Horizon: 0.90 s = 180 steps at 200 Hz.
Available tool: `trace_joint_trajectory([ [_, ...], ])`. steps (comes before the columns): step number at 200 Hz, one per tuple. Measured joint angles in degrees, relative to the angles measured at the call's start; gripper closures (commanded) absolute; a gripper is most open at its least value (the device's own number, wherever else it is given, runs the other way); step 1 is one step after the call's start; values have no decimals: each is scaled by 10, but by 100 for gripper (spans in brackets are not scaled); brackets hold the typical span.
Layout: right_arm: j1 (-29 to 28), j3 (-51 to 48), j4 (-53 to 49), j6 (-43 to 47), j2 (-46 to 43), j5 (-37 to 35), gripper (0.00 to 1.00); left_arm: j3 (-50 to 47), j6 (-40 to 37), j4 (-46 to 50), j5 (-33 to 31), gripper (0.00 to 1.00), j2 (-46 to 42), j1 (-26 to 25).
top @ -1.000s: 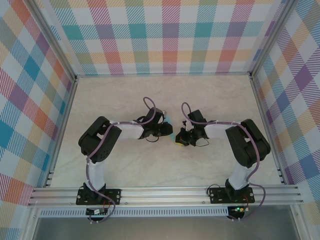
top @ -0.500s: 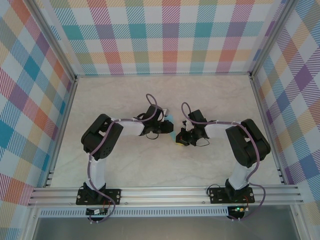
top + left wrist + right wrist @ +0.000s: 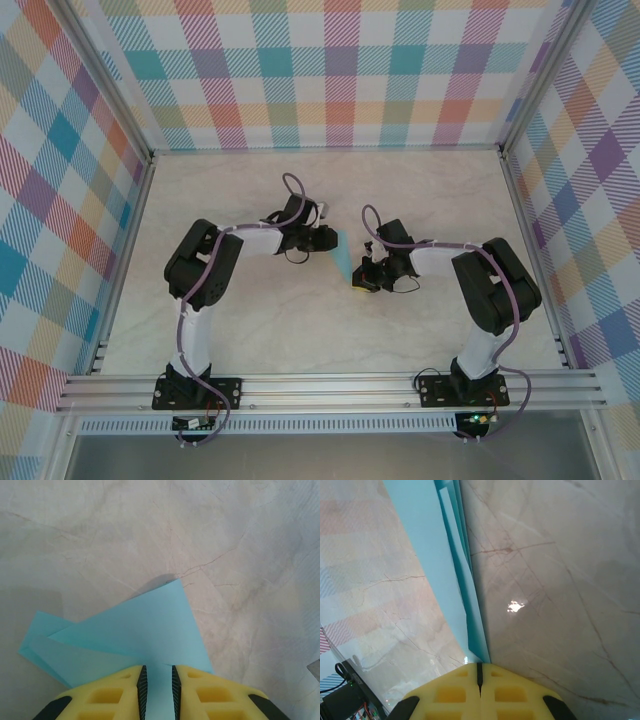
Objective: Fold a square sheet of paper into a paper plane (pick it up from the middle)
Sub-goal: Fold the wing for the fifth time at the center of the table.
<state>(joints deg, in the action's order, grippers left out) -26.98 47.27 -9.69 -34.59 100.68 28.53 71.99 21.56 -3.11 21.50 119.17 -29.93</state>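
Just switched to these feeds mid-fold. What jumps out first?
The folded light-blue paper lies between the two arms on the middle of the marble table. The right gripper is shut on the paper's layered edge. The paper also runs through the gap between the yellow fingers of the left gripper.

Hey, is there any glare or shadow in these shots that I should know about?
Right wrist view: one small bright glare spot on the table, right of the paper. Left wrist view: a soft shadow behind the paper's upper tip. Top view: even light.
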Motion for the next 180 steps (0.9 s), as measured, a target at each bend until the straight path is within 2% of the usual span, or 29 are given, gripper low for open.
trace_joint_trajectory([
  [63, 0, -1, -7, 6, -4, -3, 97, 39, -4, 16, 18, 76, 23, 26],
  [132, 3, -7, -43, 8, -24, -7, 94, 76, -19, 48, -48, 74, 31, 82],
  [160, 3, -10, -55, 6, -43, -7, 85, 55, -14, 64, -77, 70, 0, 80],
  [180, 3, -10, -54, 3, -78, -5, 66, 19, -3, 77, -107, 67, -61, 75],
])
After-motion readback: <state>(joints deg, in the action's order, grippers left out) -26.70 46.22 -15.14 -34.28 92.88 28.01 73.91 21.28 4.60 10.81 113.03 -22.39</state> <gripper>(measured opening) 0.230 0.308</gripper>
